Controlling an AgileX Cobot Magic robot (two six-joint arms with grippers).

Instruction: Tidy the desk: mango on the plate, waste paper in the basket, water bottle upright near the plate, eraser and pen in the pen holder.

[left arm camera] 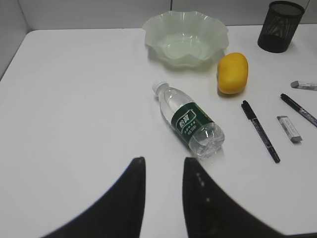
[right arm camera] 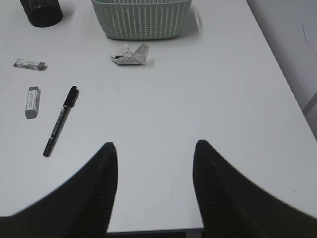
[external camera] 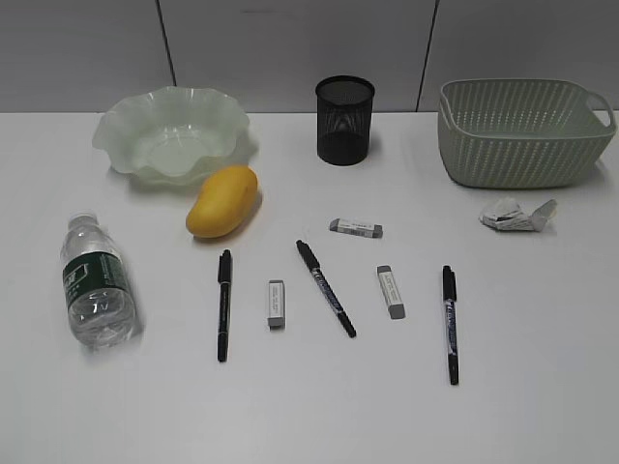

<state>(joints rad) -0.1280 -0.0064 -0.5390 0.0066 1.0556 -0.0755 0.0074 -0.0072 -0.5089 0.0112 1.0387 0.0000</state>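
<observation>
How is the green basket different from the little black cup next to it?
The basket is pale sage green, rectangular and wide, with woven-look perforated sides and a handle cut-out. The pen holder is black, round and narrow, made of fine mesh. The basket sits at the desk's far right, with the waste paper just in front; the pen holder stands near the middle. Both stand upright along the back.

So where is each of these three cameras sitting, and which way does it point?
Exterior view: in front of the desk, looking down at a slant toward the back wall; no robot parts show.
Left wrist view: on the left arm, facing the water bottle and plate; its dark fingers show below.
Right wrist view: on the right arm, facing the basket; its fingers show.
Both wrist views share the pen holder.
</observation>
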